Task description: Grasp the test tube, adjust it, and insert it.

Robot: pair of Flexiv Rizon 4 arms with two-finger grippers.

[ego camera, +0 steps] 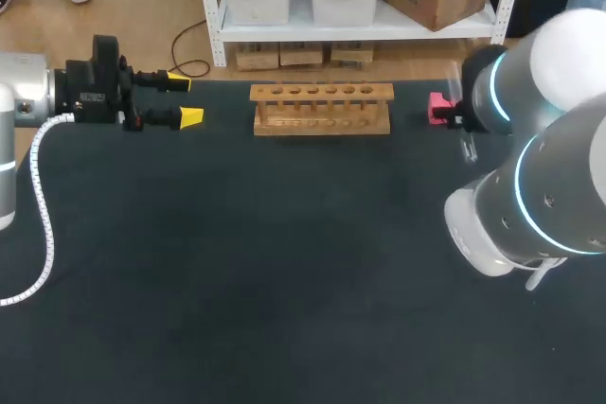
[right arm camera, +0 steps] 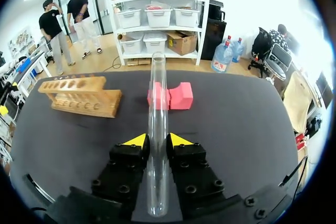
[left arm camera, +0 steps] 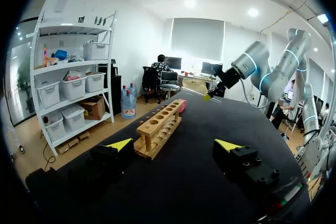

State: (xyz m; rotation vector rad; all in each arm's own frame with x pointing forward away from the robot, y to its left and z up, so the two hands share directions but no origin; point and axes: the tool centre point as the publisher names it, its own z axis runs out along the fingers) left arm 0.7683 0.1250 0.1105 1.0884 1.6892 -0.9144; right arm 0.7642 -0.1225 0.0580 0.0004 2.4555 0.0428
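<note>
A clear glass test tube (right arm camera: 157,103) lies lengthwise between my right gripper's (right arm camera: 156,141) yellow-tipped fingers, which are shut on it; its open end points ahead toward a pink block (right arm camera: 176,96). The wooden tube rack (ego camera: 322,108) stands at the table's far middle, its holes empty. In the head view the right arm (ego camera: 530,139) hides most of its gripper, which sits beside the pink block (ego camera: 438,106). My left gripper (ego camera: 185,99) hovers open left of the rack, pointing at it, with nothing between its fingers. In the left wrist view the rack (left arm camera: 160,128) is ahead of the open gripper (left arm camera: 174,145).
The dark table mat (ego camera: 284,262) stretches bare across the near half. The right arm reaches in over the table's right side. A white coiled cable (ego camera: 43,205) hangs along the left arm.
</note>
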